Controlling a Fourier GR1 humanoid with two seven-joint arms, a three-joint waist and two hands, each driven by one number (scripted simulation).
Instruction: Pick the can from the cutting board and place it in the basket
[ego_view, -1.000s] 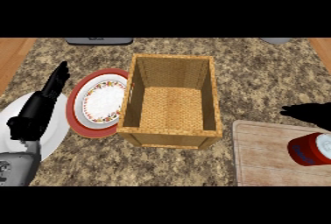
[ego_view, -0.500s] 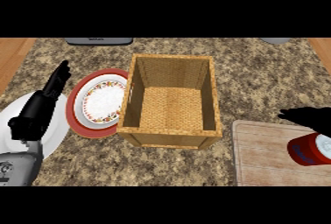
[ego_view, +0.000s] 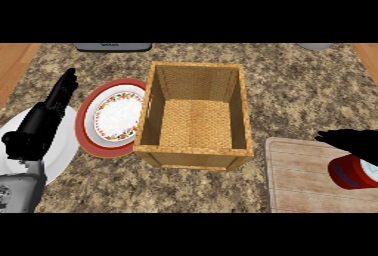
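Reach step: right hand (ego_view: 347, 139), fingers spread wide, hovers just above the red can (ego_view: 355, 171) on the cutting board (ego_view: 303, 175) at lower right; next, close round it. Left hand (ego_view: 46, 117) rests open at left beside the wicker basket (ego_view: 193, 150).

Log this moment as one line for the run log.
stage: reach | right hand: open, above can | can: on cutting board | basket: holds nothing | left hand: open, resting by plate
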